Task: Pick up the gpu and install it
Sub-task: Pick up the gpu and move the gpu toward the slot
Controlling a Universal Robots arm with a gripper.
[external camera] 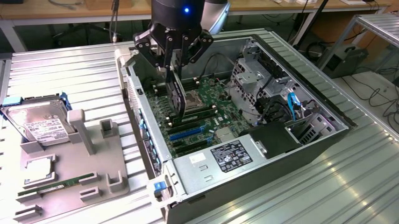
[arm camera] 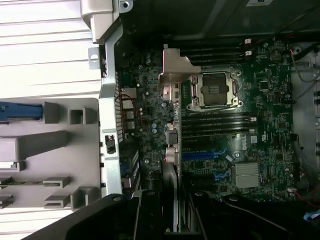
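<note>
Gripper (external camera: 175,63) pinches the gpu (external camera: 181,95) (thin dark card, silver bracket (arm camera: 175,70)), which hangs edge-down over the motherboard (external camera: 209,105) inside the open computer case (external camera: 299,140).

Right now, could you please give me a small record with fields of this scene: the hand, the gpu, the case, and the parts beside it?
hand: the hand is closed on the gpu, above the open computer case
gpu: hangs upright and edge-on from the hand, over the motherboard; appears not yet seated in a slot
gpu bracket: silver bracket at one end
blue slots: the blue slots look unoccupied
outside the case: hard drive and memory stick rest in the grey holder, at the exterior view's left
</note>
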